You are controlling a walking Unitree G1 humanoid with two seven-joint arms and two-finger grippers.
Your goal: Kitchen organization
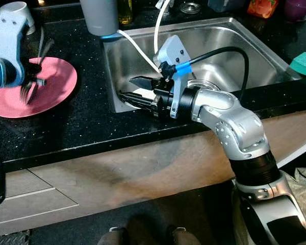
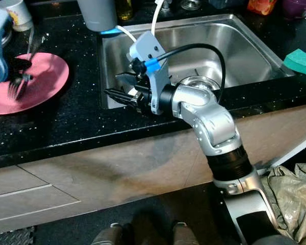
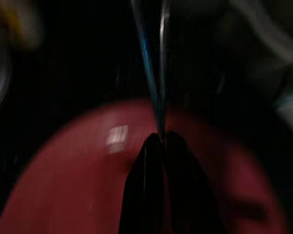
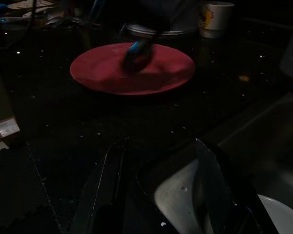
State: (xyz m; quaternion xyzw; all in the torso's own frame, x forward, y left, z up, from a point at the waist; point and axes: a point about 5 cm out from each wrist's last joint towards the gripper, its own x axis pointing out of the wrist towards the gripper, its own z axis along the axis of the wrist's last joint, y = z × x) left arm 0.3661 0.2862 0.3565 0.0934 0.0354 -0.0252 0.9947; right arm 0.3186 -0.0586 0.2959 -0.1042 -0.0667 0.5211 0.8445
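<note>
From the head views, the left gripper pinches forks tight over the pink plate on the black counter, likely to set them down or lift them off. The left wrist view shows its fingers shut on thin fork handles above the plate. The right wrist view shows the right gripper wide open, holding nothing, at the sink edge, looking ready to help.

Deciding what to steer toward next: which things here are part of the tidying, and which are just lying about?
In play:
left gripper, shut on forks
pink plate under them
right gripper, open at the sink edge

Lying about:
green sponge
grey cup
white mug
purple cup
</note>
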